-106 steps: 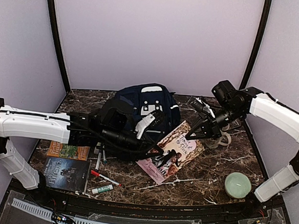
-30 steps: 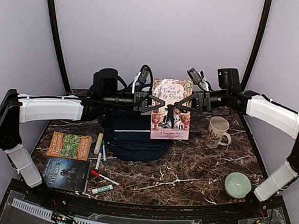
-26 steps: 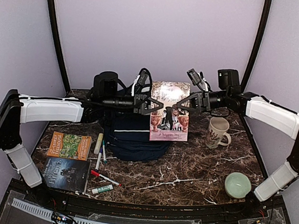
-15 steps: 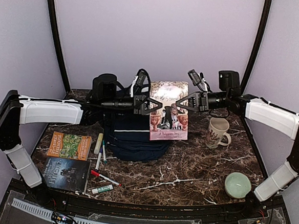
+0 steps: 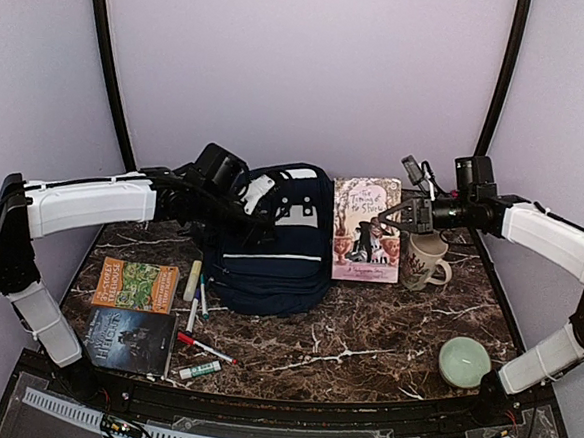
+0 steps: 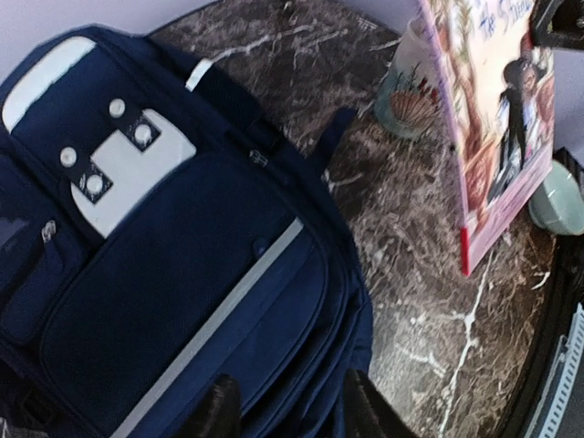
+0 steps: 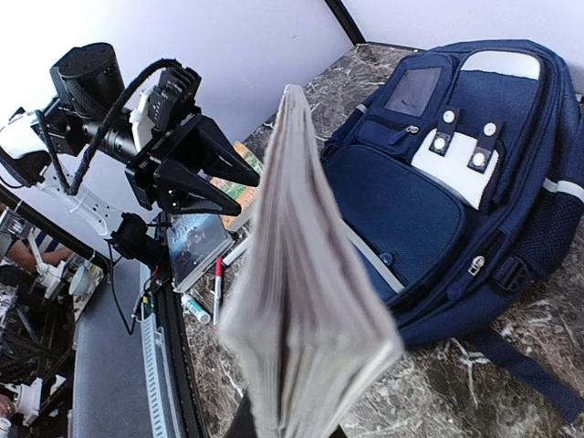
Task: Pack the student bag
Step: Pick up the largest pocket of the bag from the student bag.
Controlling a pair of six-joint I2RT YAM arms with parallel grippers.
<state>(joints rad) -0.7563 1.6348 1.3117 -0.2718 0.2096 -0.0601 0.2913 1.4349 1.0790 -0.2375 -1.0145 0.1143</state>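
Student bag: my left end effector hangs spread and empty over it; right end effector clamps a book at its 3 o'clock.

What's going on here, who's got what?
The right gripper is shut on a pink paperback book, holding it upright between the navy backpack and a mug. The left gripper hangs open above the backpack, holding nothing. The backpack lies front up on the marble table, and no open compartment shows. Two more books and some markers lie at the front left, not yet packed.
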